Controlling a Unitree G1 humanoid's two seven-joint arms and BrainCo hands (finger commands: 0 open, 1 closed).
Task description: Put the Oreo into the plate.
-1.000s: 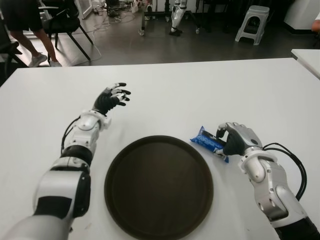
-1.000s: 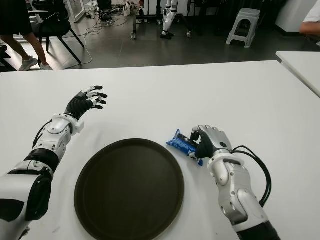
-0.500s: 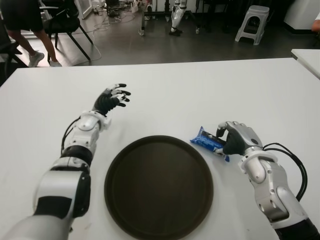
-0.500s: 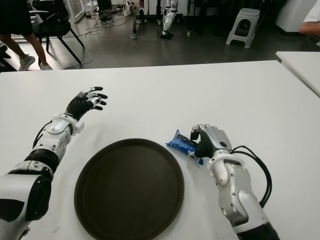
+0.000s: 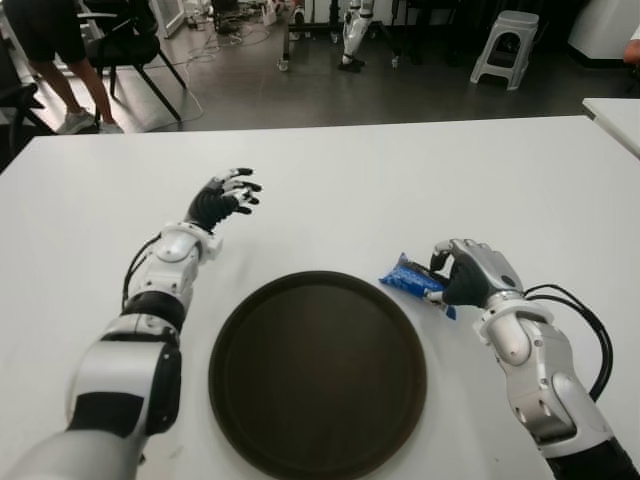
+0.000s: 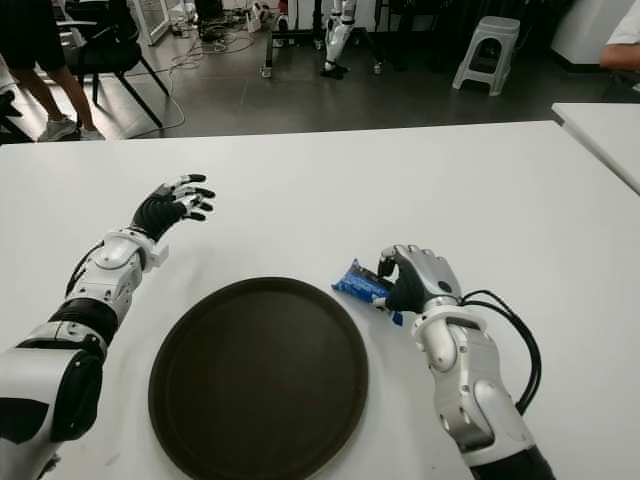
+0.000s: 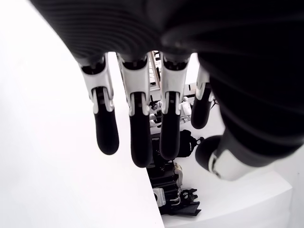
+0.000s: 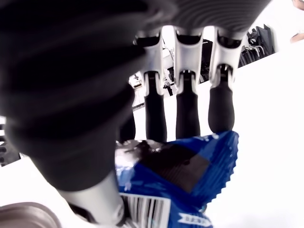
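Note:
A blue Oreo packet [image 5: 412, 279] sits just right of the dark round plate [image 5: 317, 371] on the white table. My right hand [image 5: 462, 275] is curled over the packet's right end, fingers and thumb closed on it; up close the blue wrapper [image 8: 190, 175] fills the space under the fingertips [image 8: 187, 114]. The plate holds nothing. My left hand [image 5: 226, 195] hovers over the table to the upper left of the plate, fingers spread with nothing in them [image 7: 137, 137].
The white table [image 5: 400, 190] stretches around the plate. A second white table edge [image 5: 615, 112] shows at the far right. Beyond the far edge are chairs, a grey stool [image 5: 505, 45] and a person's legs [image 5: 50, 70] on the dark floor.
My right hand has shifted slightly up and left with the Oreo packet in its grip. The left hand has hardly moved.

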